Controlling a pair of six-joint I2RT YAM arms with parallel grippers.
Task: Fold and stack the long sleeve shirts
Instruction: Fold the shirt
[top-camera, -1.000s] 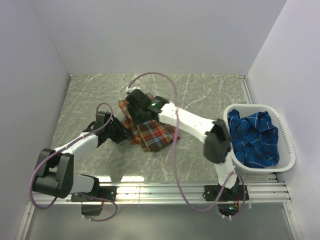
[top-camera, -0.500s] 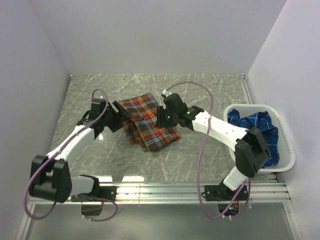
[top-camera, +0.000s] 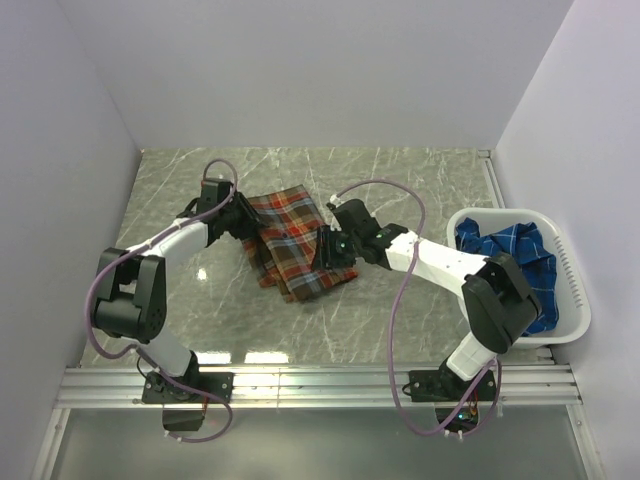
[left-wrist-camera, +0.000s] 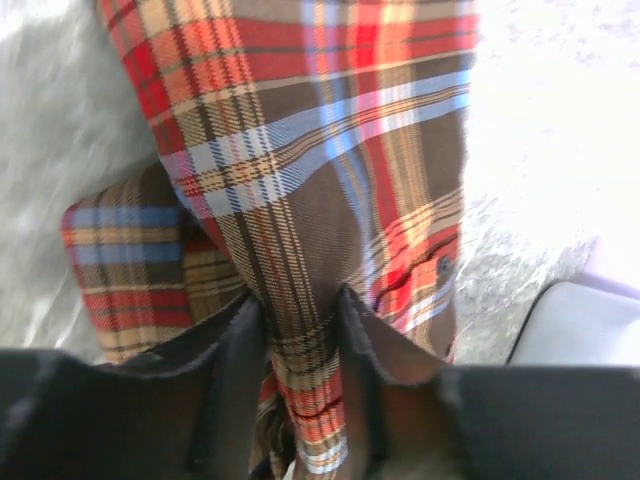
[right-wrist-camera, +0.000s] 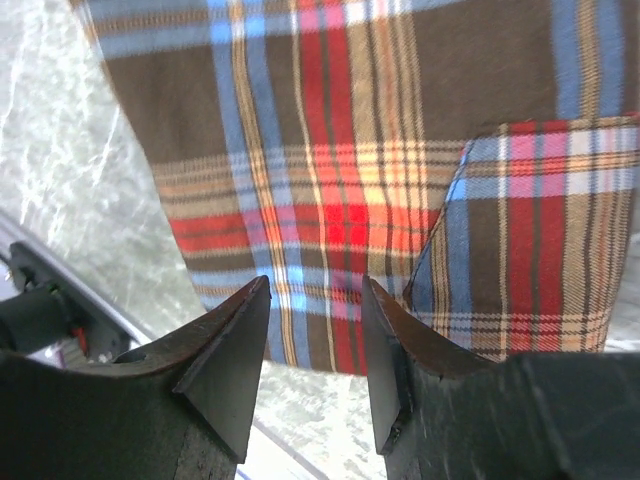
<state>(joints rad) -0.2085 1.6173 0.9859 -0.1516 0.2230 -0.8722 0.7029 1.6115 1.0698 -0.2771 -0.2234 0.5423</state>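
Left gripper (left-wrist-camera: 301, 303) was clamped on the left edge of the red plaid shirt (top-camera: 298, 240), mid-table. Right gripper (right-wrist-camera: 315, 300) hovered at its right edge, jaws apart. Blue plaid shirt (top-camera: 505, 272) sat in the white basket (top-camera: 573, 262). Right should pinch the edge fully and keep layers aligned.

Even bright light, glare on table (top-camera: 200, 272), left wrist view blurred.

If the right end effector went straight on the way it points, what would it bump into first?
Most likely the red plaid shirt. The right end effector points right at it with open jaws, and nothing shows in between. How near it is, I cannot tell.
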